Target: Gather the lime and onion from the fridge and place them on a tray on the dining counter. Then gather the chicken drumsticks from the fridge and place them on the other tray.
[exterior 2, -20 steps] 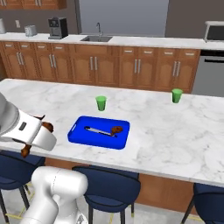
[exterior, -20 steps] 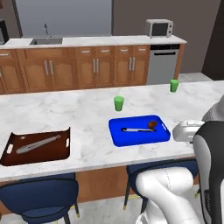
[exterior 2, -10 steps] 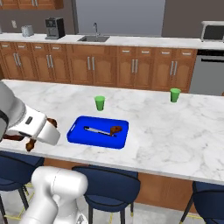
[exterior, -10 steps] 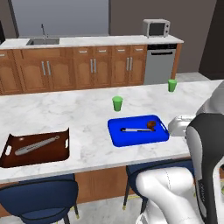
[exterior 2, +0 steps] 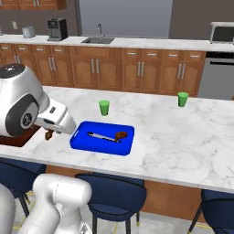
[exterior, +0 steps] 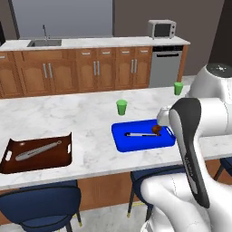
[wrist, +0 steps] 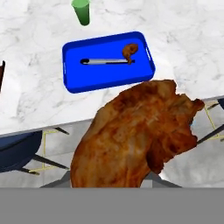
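My gripper point(exterior 2: 49, 133) is shut on a brown chicken drumstick point(wrist: 131, 135), which looms large in the hand view and hides the fingertips. It hangs over the near edge of the dining counter point(exterior: 90, 113), just left of the blue tray point(exterior 2: 77, 142) in the right base view. A second drumstick point(exterior: 156, 129) lies on that tray point(exterior: 118, 140) beside a grey utensil point(exterior: 136, 134). The dark brown tray point(exterior: 9, 165) at the counter's left end holds a grey utensil point(exterior: 36, 150). The lime, the onion and the fridge are out of view.
Two green cups point(exterior: 121, 107) point(exterior: 178, 88) stand on the counter behind the blue tray. Blue stools point(exterior: 41, 204) point(exterior 2: 114, 192) sit under the near edge. Behind the counter, the wall counter has a sink point(exterior: 44, 43) and a microwave point(exterior: 161, 28).
The hand has carried the drumstick to the right, toward the blue tray, and the arm has swung up. The trays and cups have stayed put.
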Motion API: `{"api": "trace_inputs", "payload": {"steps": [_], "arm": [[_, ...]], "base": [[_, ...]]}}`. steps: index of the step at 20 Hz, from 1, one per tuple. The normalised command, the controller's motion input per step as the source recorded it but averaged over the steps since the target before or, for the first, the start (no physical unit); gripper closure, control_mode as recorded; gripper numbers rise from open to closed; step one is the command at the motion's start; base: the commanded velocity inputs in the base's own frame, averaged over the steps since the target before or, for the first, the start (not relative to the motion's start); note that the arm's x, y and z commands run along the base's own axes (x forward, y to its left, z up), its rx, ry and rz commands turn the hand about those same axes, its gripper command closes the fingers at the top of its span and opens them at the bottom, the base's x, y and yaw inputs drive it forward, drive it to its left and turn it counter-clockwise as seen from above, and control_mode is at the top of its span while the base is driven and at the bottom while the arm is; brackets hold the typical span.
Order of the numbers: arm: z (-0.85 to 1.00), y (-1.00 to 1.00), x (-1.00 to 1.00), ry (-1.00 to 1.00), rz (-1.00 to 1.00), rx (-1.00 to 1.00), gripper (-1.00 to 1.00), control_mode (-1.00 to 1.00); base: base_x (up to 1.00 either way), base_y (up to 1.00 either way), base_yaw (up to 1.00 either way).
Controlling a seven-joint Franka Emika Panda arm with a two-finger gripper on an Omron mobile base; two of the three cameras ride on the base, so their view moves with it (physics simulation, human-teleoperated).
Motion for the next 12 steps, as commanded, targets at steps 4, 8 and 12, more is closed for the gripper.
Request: {"api": "trace_inputs", "payload": {"steps": [4, 8, 12], "arm": [[-0.41, 0.21, 0.49, 0.01, 0.00, 0.00, 1.00, -1.00], [-0.51, 0.12, 0.43, 0.02, 0.00, 0.00, 1.00, -1.00], [-0.55, 0.01, 0.41, 0.00, 0.00, 0.00, 1.00, -1.00]], "base": [[0.00, 0.00, 0.00], [0.00, 0.00, 0.00], [0.00, 0.00, 0.00]]}}
